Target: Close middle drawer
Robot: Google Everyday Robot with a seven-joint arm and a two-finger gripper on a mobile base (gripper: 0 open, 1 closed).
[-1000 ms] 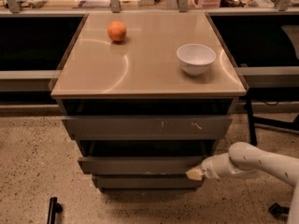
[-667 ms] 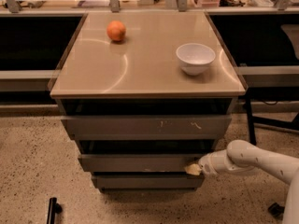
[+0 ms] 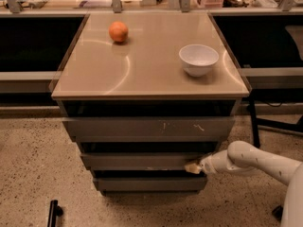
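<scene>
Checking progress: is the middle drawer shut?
Slightly open: a dark strip of inside shows above the middle drawer front. The tool is at its right end.

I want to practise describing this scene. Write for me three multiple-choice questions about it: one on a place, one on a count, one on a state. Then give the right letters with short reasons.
1. Where is the tool?
A. On the floor
B. At the right end of the middle drawer front
C. At the left end of the top drawer

2. How many things stand on the cabinet top?
A. One
B. Two
C. Four

3. How does the bowl stand?
A. Upright, opening upward
B. Overturned
C. On its side

Answers:
1 B: the tip of the tool meets the right end of that drawer front.
2 B: only the orange and the white bowl are on it.
3 A: its white inside and round rim face up.
</scene>
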